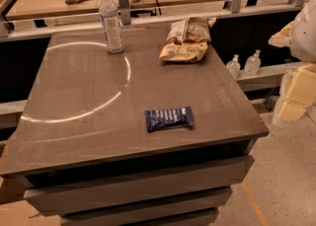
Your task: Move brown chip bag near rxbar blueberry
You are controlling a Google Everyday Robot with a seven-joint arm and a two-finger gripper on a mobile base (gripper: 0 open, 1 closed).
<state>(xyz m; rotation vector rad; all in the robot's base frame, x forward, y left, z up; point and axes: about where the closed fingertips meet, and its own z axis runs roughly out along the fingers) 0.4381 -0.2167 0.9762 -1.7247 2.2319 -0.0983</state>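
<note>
- Table (pixel 74 101): flat grey top, with a ring-shaped glare on its left half.
- Water bottle (pixel 111 22): clear plastic, upright at the far left of the top, apart from the bag. Not a task item.
- Rxbar blueberry (pixel 169 119): navy wrapper, lying flat near the front edge, right of centre, with bare table on all sides.
- Brown chip bag (pixel 185 40): lies at the far right corner of the top, well apart from the bar. It is crumpled and puffed, brown panel toward the back, cream-yellow section toward the front.
- Handling (judgement): light, soft, slick film. The body will likely collapse under a squeeze, and the contents crush easily.
- Hold (judgement): pinch a raised crinkled fold or an end seam from above. A flat panel would probably slip out.
- Risk (judgement): the bag sits close to the right edge, so a sideways nudge could send it off.
- Gripper (pixel 296 89): pale blocky parts at the right border, off the table and away from the bag. Open or closed: open.
</note>
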